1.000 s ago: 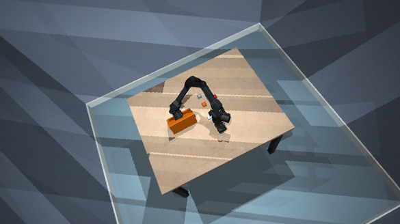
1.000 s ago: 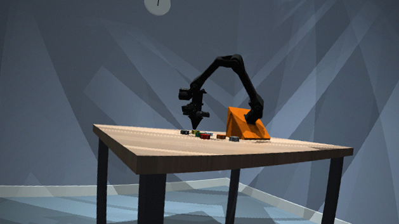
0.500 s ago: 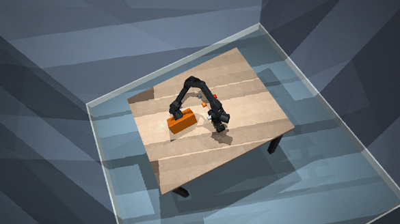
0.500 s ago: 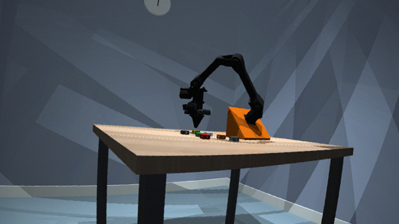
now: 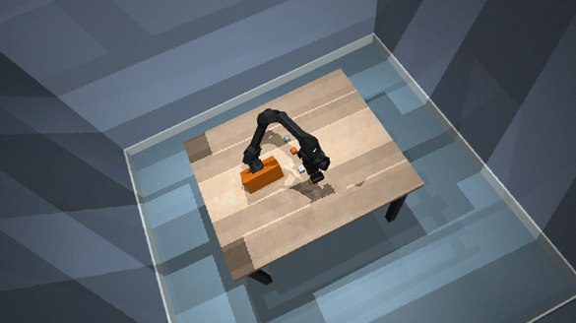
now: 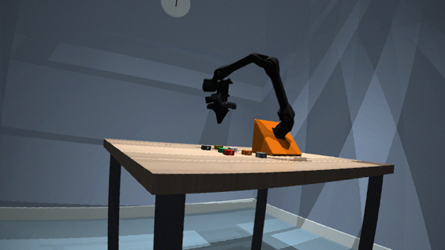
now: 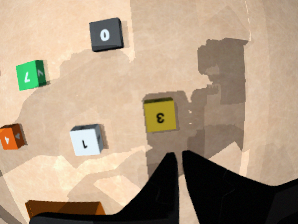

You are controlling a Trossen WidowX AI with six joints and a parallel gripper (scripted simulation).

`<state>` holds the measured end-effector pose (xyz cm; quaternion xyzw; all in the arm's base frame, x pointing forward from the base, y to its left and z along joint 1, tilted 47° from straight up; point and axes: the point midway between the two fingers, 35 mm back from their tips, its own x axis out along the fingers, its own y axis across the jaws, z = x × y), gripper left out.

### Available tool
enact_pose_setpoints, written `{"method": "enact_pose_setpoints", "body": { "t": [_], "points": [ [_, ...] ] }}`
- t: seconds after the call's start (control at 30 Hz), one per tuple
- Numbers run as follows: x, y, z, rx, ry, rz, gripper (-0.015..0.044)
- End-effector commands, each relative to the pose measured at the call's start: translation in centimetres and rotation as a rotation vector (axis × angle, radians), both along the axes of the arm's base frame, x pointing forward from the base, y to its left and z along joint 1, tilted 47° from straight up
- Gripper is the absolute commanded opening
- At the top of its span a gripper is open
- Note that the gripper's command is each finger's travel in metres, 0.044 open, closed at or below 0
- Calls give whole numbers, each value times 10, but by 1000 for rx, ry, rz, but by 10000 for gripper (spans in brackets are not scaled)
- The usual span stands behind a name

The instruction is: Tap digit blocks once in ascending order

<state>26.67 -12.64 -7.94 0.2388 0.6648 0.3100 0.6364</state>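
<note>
My gripper is shut and empty, high above the table. In the wrist view its tips appear just below the yellow block, marked 3. The black block shows 0. The white block shows 1. The green block shows 7. The orange block seems to show 4. A red block and a grey-blue block are outside the wrist view; their digits are unreadable.
The arm stands on an orange wedge base on the wooden table. The base's edge also shows at the bottom left of the wrist view. Shadows of the arm fall around the yellow block.
</note>
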Motion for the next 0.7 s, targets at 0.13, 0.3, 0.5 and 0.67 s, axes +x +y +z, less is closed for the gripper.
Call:
{"method": "enact_pose_setpoints", "body": {
  "t": [0.13,0.3,0.5,0.67],
  "points": [
    [2,59,74,-2,11,12,20],
    [-15,109,123,6,13,13,20],
    [-36,143,150,17,15,16,20],
    [-36,145,148,16,15,16,20]
  ]
}}
